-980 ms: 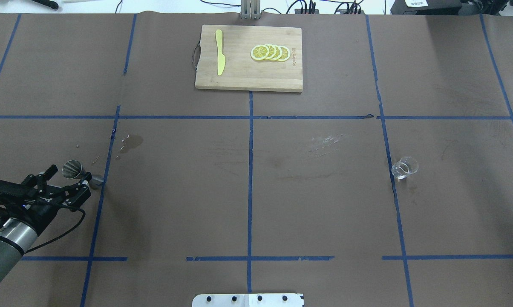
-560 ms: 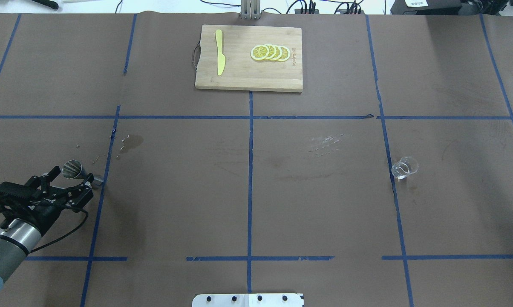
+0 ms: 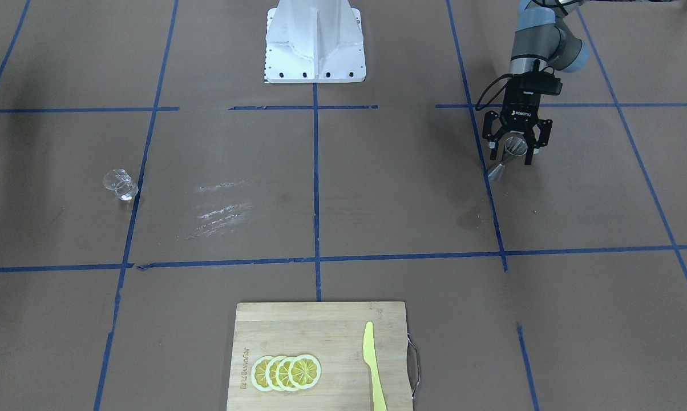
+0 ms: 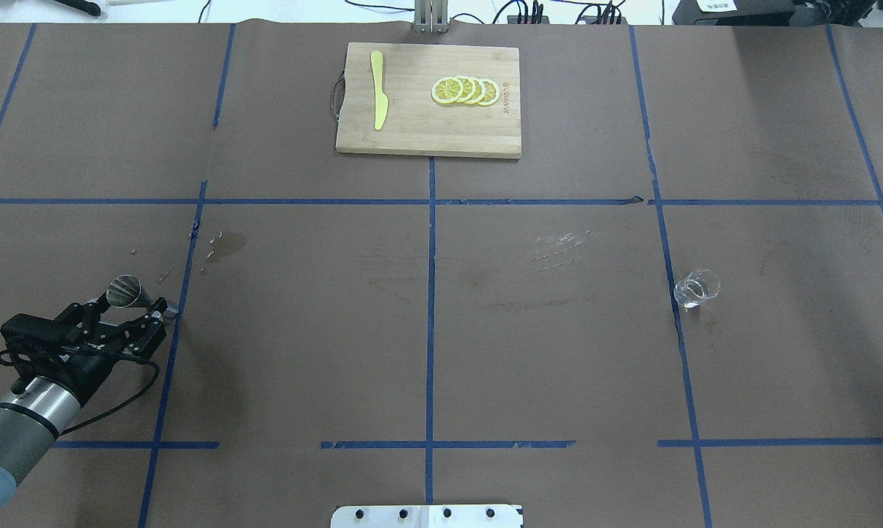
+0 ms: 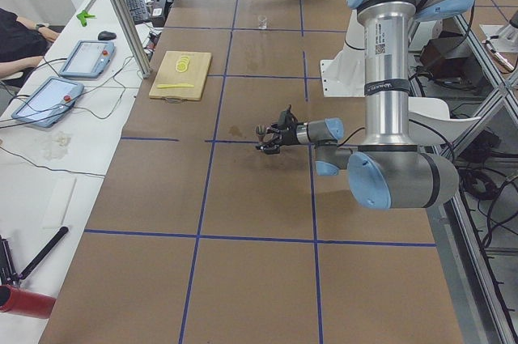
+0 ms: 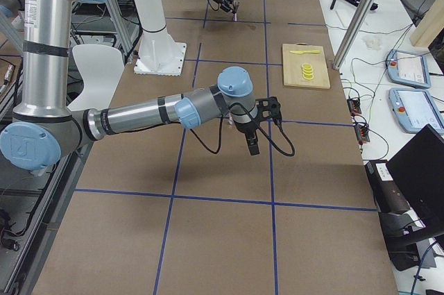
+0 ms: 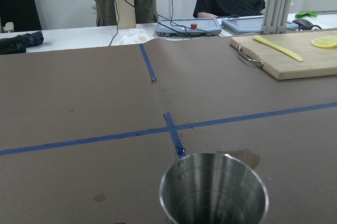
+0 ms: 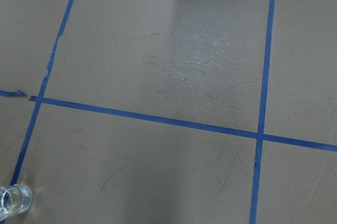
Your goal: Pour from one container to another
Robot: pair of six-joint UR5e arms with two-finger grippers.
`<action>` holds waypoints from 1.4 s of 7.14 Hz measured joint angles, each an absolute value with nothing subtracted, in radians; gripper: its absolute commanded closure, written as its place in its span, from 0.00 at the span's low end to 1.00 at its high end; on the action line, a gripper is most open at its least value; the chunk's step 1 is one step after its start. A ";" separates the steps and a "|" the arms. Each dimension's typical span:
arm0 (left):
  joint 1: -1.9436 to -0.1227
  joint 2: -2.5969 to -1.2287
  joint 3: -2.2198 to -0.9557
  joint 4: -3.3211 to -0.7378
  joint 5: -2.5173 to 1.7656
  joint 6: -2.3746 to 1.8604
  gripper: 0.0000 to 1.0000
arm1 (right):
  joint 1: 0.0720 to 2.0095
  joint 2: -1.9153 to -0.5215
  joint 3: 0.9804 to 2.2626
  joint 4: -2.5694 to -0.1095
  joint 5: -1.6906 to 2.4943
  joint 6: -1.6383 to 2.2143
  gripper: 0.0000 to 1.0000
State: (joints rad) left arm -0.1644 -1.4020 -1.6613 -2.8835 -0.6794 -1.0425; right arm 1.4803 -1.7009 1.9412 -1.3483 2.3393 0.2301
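The steel jigger (image 4: 125, 290) stands upright at the table's left side, also seen as the jigger (image 3: 513, 146) and close up as an open cup, the jigger (image 7: 213, 190). My left gripper (image 4: 133, 306) is open, one finger on either side of the jigger's waist; in the front view the left gripper (image 3: 511, 157) shows gaps around it. The clear glass (image 4: 697, 287) stands alone at the right; the glass (image 3: 120, 184) and glass (image 8: 13, 201) hold a little liquid. My right gripper (image 6: 251, 148) hangs above the table away from the glass; it is open.
A wooden cutting board (image 4: 427, 132) at the far middle carries a yellow knife (image 4: 378, 99) and lemon slices (image 4: 465, 90). A wet stain (image 4: 229, 246) lies beyond the jigger. The robot base (image 3: 315, 40) is at the near edge. People stand past the table's far edge.
My left gripper has come down a little and closed slightly, so its open fingers now straddle the jigger more closely. The jigger and the glass have stayed where they were.
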 measured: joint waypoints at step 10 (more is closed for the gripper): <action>-0.164 -1.407 -1.659 -2.884 -0.742 -1.041 0.59 | 1.480 -1.701 1.939 -1.348 2.335 0.229 0.00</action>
State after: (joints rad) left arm -0.1643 -1.4071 -1.6594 -2.8842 -0.7422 -1.0413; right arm 1.4803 -1.7009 1.9387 -1.3484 2.3347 0.2286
